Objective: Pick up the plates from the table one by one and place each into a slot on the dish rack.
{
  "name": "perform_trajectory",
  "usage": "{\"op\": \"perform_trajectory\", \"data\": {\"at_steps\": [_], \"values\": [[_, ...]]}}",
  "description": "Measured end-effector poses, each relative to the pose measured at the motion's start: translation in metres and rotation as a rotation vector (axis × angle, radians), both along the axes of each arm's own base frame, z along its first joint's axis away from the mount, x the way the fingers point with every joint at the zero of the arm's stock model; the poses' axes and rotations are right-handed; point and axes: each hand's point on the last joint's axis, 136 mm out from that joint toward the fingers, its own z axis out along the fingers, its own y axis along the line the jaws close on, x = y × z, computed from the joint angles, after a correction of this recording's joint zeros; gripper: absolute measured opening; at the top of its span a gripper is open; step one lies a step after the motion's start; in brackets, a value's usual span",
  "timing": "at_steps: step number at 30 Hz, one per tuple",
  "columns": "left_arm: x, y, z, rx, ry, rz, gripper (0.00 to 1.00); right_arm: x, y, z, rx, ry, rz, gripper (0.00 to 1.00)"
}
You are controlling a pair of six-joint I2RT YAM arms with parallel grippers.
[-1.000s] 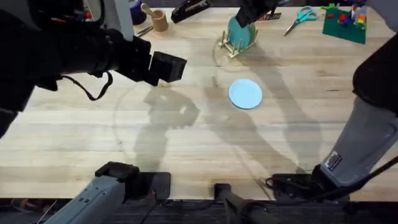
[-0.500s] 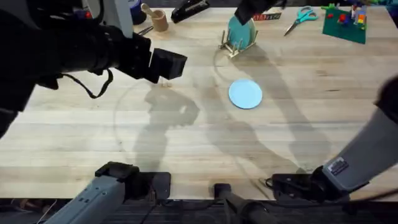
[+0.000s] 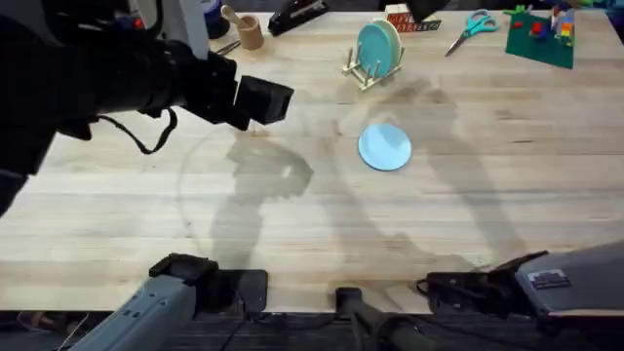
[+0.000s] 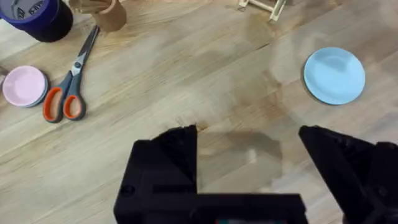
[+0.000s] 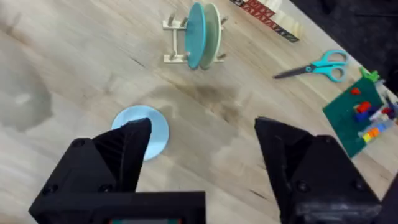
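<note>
- 2 plates in small wooden peg rack (image 3: 369, 68): turquoise round plate (image 3: 373, 47), cream-yellow plate (image 5: 213, 27) just behind it.
- 1 sky-blue round plate (image 3: 385, 147) flat on desk (image 3: 468, 195) near rack, unobstructed.
- Left claw (image 4: 249, 146), right claw (image 5: 202, 146): both released, empty.

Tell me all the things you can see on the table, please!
Dish rack: one, pale wood, far middle of the table.
Turquoise plate: one, upright in the rack.
Cream-yellow plate: one, upright in the rack beside the turquoise one.
Sky-blue plate: one, flat on the table, nearer than the rack.
Teal scissors: one pair, far right.
Orange scissors: one pair, grey blades.
Pink dish: one, beside the orange scissors.
Green toy board: one, coloured blocks on it, far right corner.
Left hand: black, open, empty.
Right hand: black, open, empty.
</note>
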Motion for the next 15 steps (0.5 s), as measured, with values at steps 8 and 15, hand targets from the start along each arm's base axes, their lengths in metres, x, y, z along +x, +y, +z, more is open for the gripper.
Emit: {"op": "perform_trajectory", "data": {"at_steps": [8, 15], "values": [[0.0, 0.0, 0.0, 0.0, 0.0, 0.0, 0.993, -0.05, -0.028, 0.041, 0.05, -0.062, -0.064, 0.995], [0.0, 0.0, 0.0, -0.002, 0.001, 0.002, 0.993, -0.094, -0.057, 0.017, 0.049, -0.035, -0.129, 0.995]]}}
